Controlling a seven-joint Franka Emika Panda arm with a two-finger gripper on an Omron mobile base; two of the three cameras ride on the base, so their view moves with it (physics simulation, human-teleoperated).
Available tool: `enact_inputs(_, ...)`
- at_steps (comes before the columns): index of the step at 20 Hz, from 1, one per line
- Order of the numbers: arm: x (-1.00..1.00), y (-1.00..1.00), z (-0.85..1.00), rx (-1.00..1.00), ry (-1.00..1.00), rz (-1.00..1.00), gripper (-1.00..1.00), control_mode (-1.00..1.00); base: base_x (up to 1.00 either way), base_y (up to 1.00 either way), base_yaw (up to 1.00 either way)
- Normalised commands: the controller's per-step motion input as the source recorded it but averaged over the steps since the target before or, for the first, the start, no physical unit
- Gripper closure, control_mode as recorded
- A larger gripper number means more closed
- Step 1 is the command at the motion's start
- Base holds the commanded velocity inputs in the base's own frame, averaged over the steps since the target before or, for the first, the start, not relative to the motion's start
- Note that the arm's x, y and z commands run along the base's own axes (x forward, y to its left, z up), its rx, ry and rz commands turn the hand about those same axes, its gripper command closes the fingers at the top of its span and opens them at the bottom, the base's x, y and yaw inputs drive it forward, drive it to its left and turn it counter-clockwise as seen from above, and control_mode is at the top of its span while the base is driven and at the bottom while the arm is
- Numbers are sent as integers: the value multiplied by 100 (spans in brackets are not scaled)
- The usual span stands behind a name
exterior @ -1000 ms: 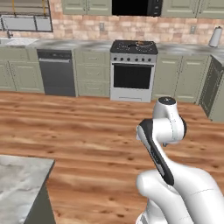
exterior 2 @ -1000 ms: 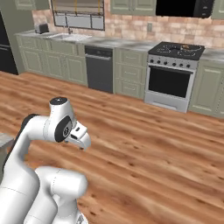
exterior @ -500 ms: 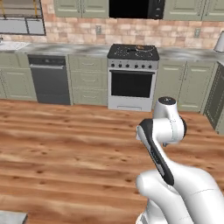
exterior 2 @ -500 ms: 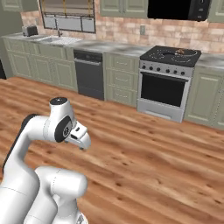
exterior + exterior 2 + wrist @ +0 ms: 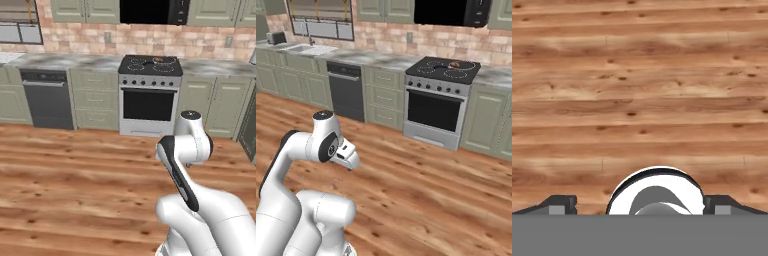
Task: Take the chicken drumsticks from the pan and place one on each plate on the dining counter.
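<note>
I get even, soft light across the kitchen, bright enough everywhere, with no single source I can pick out. The floor (image 5: 75,180) carries no hard shadows; only a faint dark patch sits under the arm (image 5: 311,150). The arm's white shell shades smoothly to grey. Both base views look slightly soft and blocky. The stove (image 5: 150,95) top is still clear enough to show its burner rings.

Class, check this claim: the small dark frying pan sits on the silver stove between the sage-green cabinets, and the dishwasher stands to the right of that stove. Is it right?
One detail is wrong. In the left base view the dark dishwasher stands to the left of the silver stove, not the right. The small dark frying pan does sit on the stove top, between the sage-green cabinets.
</note>
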Motion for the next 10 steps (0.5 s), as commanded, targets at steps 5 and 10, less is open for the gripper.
enact_inputs(5,0,0,0,0,0,0,-100,100,61,-34,-9)
enact_inputs(10,0,0,0,0,0,0,-100,100,54,-29,-19)
